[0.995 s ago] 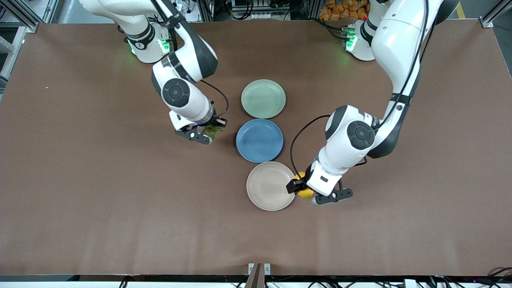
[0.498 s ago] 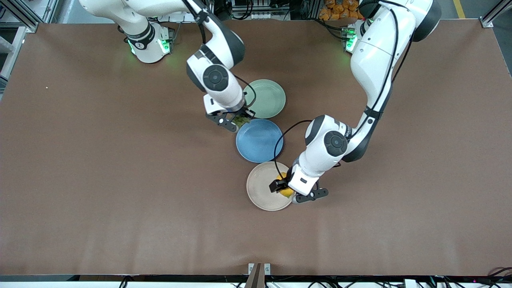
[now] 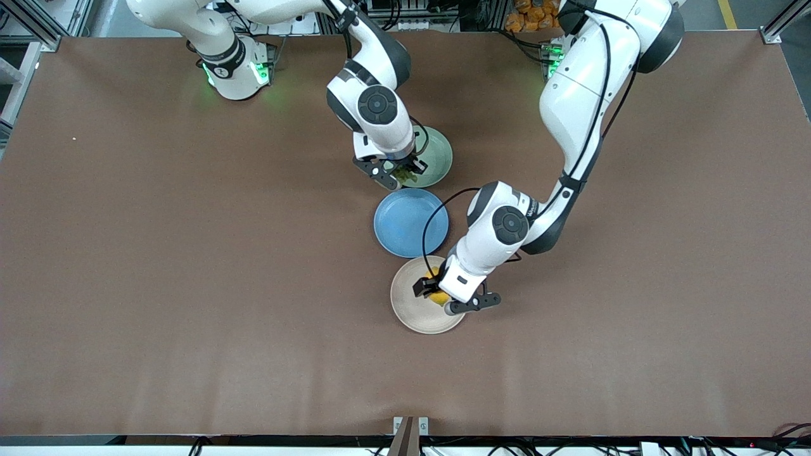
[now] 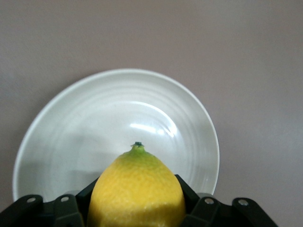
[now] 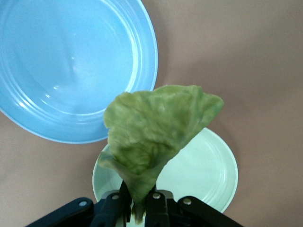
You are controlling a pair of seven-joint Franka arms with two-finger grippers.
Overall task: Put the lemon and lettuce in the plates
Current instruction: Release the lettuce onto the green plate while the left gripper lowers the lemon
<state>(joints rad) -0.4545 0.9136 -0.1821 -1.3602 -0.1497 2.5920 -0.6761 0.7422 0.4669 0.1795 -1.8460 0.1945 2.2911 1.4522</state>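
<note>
My left gripper (image 3: 443,296) is shut on the yellow lemon (image 3: 435,297), holding it low over the beige-pink plate (image 3: 408,307). In the left wrist view the lemon (image 4: 137,187) sits between the jaws with its nubbed tip toward the plate's (image 4: 109,113) middle. The right gripper (image 3: 402,175) is shut on the stem end of the green lettuce (image 3: 406,175) and hangs over the edge of the mint green plate (image 3: 437,155) that faces the front camera. In the right wrist view the wrinkled lettuce (image 5: 156,132) stands up from the gripper (image 5: 139,205) above that plate (image 5: 203,170).
A round blue plate (image 3: 405,221) lies between the two task plates, also seen as the blue plate (image 5: 71,66) in the right wrist view. The brown table (image 3: 190,285) carries nothing else around the row of plates.
The right gripper carried the lettuce from beside the blue plate to over the mint green plate. The left gripper carried the lemon from beside the beige-pink plate to over it.
</note>
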